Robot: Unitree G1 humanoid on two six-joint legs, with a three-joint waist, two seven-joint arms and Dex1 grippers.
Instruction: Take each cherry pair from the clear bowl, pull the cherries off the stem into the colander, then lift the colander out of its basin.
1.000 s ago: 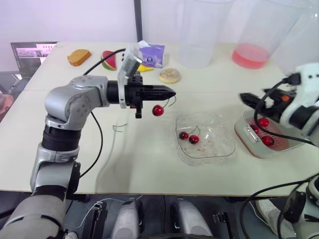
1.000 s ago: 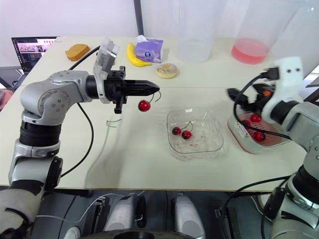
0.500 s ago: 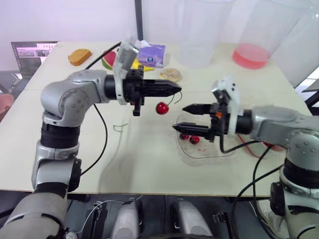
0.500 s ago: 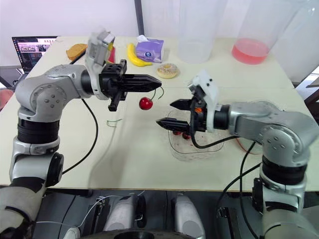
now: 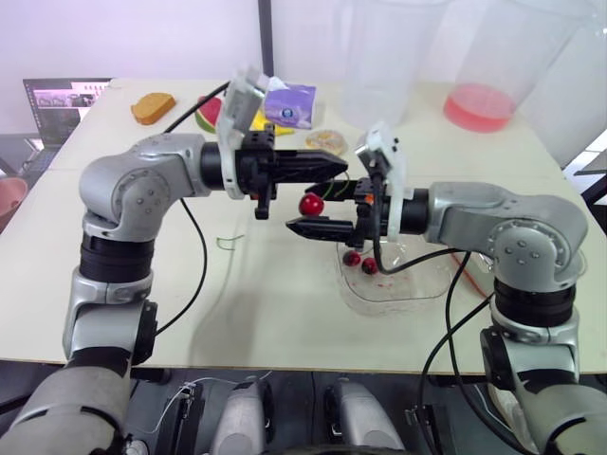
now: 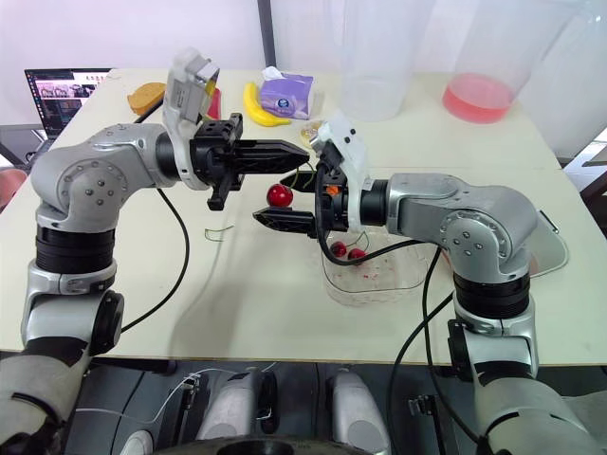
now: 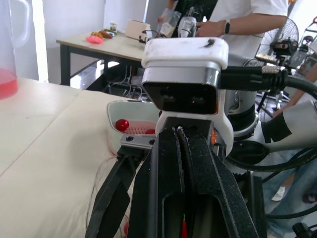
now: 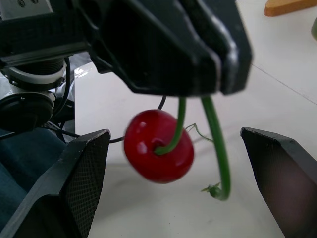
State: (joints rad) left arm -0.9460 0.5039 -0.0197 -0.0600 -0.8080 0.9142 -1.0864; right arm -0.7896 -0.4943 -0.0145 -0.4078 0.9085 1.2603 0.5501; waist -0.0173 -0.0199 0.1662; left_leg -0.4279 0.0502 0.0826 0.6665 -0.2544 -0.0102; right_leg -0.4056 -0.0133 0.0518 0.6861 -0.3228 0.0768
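Cream table (image 6: pixel 237 284), with a banana (image 6: pixel 254 106), tissue pack (image 6: pixel 287 96) and doughnut (image 6: pixel 313 135) at the far edge (person in a white shirt (image 7: pixel 242 25) beyond). Clenched in the left gripper (image 6: pixel 302 152): a forked green stem (image 8: pixel 214 144), one glossy red cherry (image 8: pixel 158 146) dangling, other prong bare, above the table beside the clear bowl (image 6: pixel 398 284). Right gripper (image 8: pixel 176 141) spread wide, flanking the cherry without touching.
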